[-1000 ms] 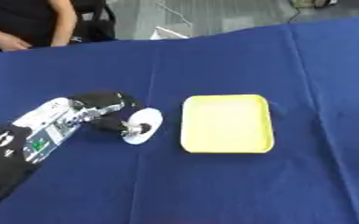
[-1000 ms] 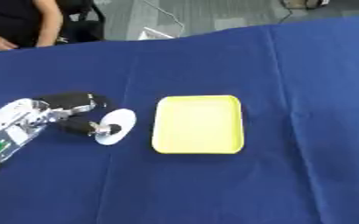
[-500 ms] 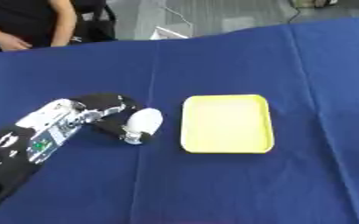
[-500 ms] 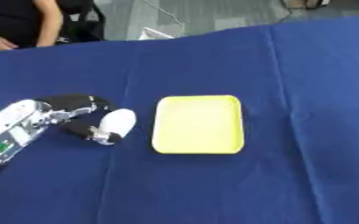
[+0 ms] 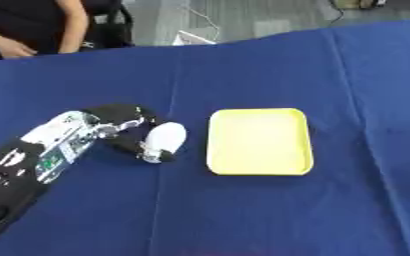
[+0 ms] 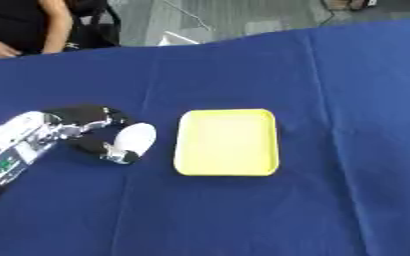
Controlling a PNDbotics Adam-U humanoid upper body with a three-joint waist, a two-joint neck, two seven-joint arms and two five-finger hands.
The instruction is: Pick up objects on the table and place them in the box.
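The left hand [image 5: 121, 131] is open around a small white rounded object [image 5: 166, 140] just left of the shallow yellow plastic box [image 5: 260, 142]; next, grasp it, carry it rightward over the rim and release.

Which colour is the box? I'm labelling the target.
Plain yellow box, clearest in the left eye view.

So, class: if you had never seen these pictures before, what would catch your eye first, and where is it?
The bright yellow tray stands out first, lying empty near the middle of the blue table. Just to its left, the robot's left hand is curled round a small white object, lying close to the tray's left edge but not over it.
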